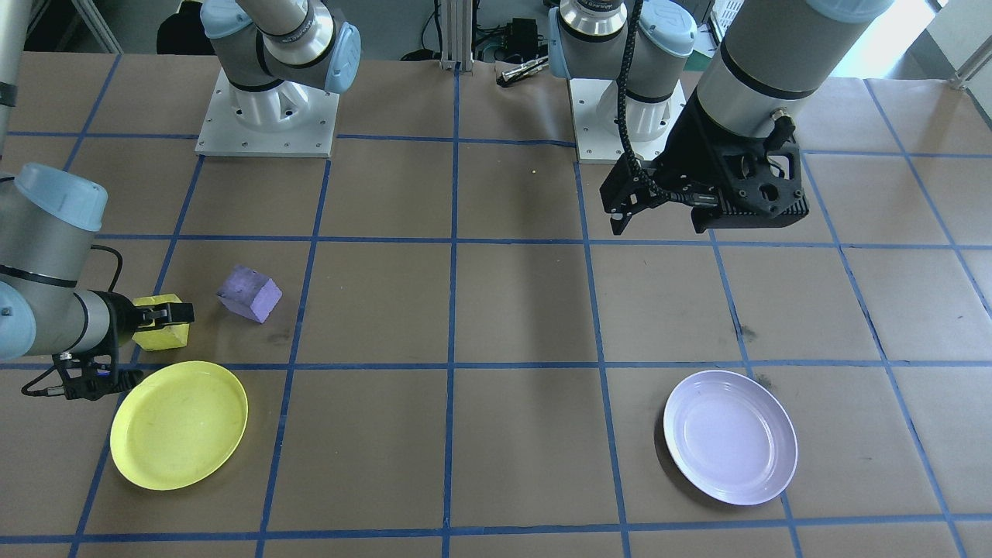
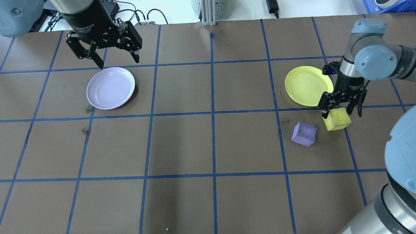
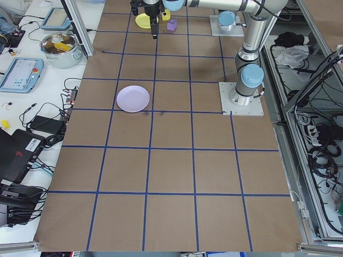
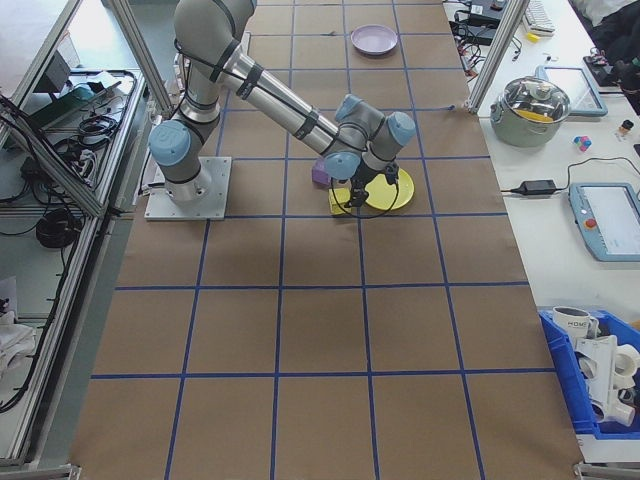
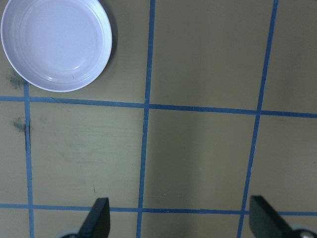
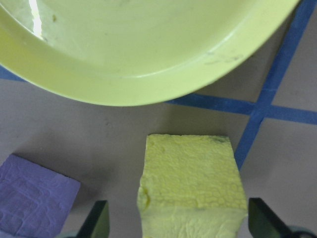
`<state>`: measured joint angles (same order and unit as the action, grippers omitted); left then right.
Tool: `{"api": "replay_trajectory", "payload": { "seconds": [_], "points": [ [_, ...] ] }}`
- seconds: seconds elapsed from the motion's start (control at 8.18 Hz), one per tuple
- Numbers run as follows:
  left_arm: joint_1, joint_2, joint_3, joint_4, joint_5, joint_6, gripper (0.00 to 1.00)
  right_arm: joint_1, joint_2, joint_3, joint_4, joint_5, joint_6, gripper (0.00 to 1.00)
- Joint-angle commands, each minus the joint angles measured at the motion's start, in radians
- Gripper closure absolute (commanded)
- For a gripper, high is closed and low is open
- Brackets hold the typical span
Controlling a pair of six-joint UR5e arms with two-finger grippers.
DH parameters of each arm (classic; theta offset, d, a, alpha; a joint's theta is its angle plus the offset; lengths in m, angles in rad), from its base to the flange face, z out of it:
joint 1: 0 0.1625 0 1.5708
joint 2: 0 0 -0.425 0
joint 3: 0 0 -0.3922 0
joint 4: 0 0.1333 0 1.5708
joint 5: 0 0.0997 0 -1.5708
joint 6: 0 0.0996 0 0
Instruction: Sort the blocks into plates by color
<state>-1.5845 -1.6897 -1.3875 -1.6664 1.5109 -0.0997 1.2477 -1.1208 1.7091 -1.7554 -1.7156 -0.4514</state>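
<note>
The yellow block (image 2: 338,119) rests on the table just in front of the yellow plate (image 2: 308,85), and the purple block (image 2: 304,133) lies close beside it, apart from it. My right gripper (image 2: 338,112) stands open over the yellow block. In the right wrist view the yellow block (image 6: 190,188) sits between the fingers (image 6: 96,220) with gaps on both sides; the purple block (image 6: 34,198) shows at lower left. My left gripper (image 2: 118,61) hangs open and empty high above bare table beside the lavender plate (image 2: 110,87); that plate (image 5: 55,43) holds nothing.
Blue tape lines (image 2: 213,113) grid the brown table. Both arm bases (image 1: 267,116) stand at the robot's edge. Off the table's ends are a lidded pot (image 3: 60,47), tablets and cables, and a blue bin (image 4: 600,380) with cups.
</note>
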Motion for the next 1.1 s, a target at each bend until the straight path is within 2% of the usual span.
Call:
{"api": "replay_trajectory", "payload": {
  "seconds": [0.0,0.24,0.37,0.49,0.61,0.86,0.98],
  "points": [
    [0.001,0.002,-0.004,0.001,0.000,0.000,0.00,0.001,0.009,0.003,-0.001,-0.001,-0.001,0.00],
    [0.001,-0.001,-0.004,0.001,0.000,0.000,0.00,-0.005,0.009,0.003,-0.003,-0.002,-0.001,0.00],
    [0.001,0.007,-0.005,0.001,0.000,0.000,0.00,-0.005,0.009,0.003,-0.013,-0.004,-0.001,0.27],
    [0.004,0.007,-0.005,0.001,-0.001,0.002,0.00,-0.005,0.010,0.007,-0.006,-0.001,0.002,0.64],
    [0.004,0.005,-0.007,0.001,0.000,0.002,0.00,-0.007,0.009,0.012,-0.006,0.001,0.005,0.97],
    [0.004,0.005,-0.007,0.001,0.000,0.002,0.00,-0.007,-0.016,-0.006,-0.009,0.004,0.007,1.00],
    [0.004,0.007,-0.004,0.001,0.000,0.000,0.00,-0.007,-0.055,-0.006,-0.009,0.037,0.014,1.00]
  ]
}}
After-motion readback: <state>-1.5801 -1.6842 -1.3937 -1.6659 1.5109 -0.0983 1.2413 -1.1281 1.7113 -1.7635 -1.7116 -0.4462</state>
